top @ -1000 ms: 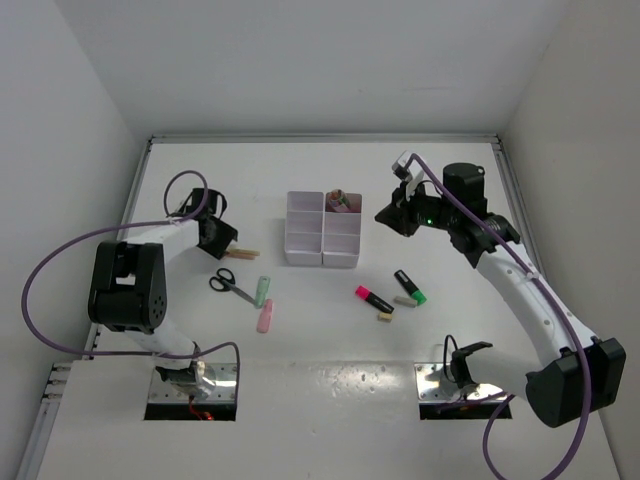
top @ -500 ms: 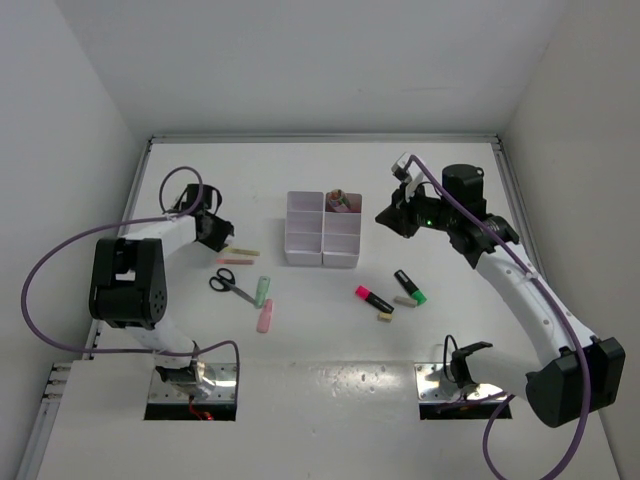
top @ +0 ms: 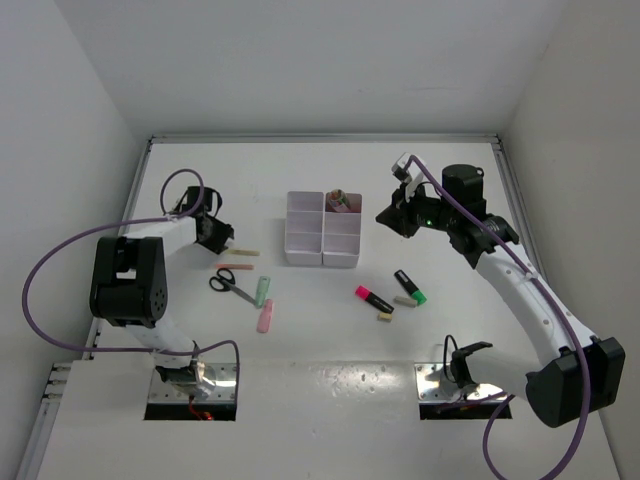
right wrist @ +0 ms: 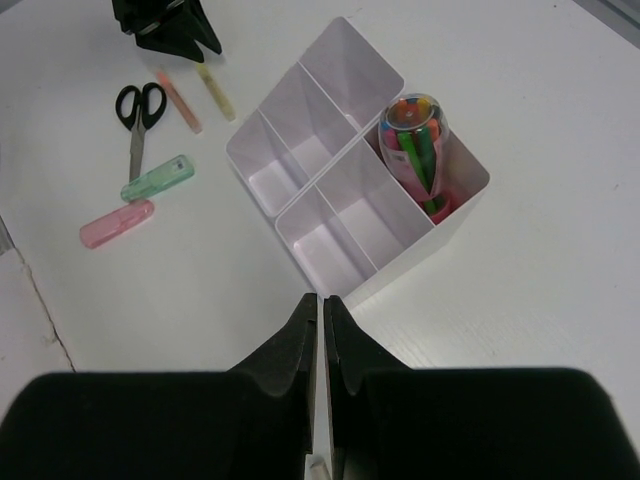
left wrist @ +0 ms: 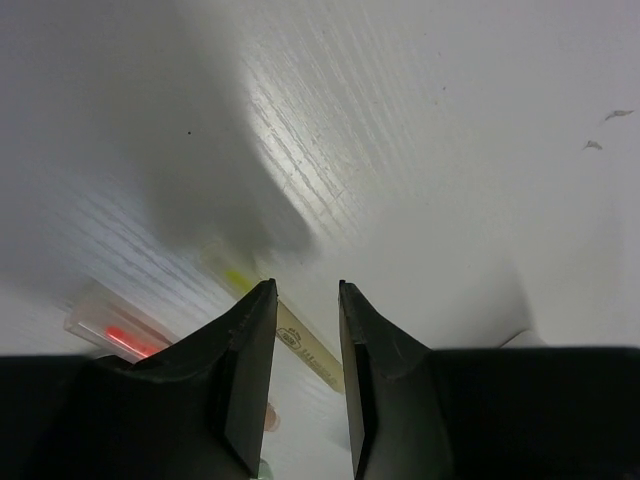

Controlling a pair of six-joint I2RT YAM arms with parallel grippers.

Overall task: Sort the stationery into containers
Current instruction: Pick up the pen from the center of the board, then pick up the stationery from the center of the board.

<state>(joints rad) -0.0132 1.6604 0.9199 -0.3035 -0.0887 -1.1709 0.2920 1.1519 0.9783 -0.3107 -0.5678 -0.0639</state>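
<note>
Straddling yellow pencil (left wrist: 305,345), left hand (left wrist: 305,288) slightly spread, right hand (right wrist: 320,298) pressed together near white tray (right wrist: 440,235).

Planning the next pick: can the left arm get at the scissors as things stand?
Probably yes: the scissors lie uncovered close to the left gripper, on its side of the tray; only a green stick crowds the blades.
</note>
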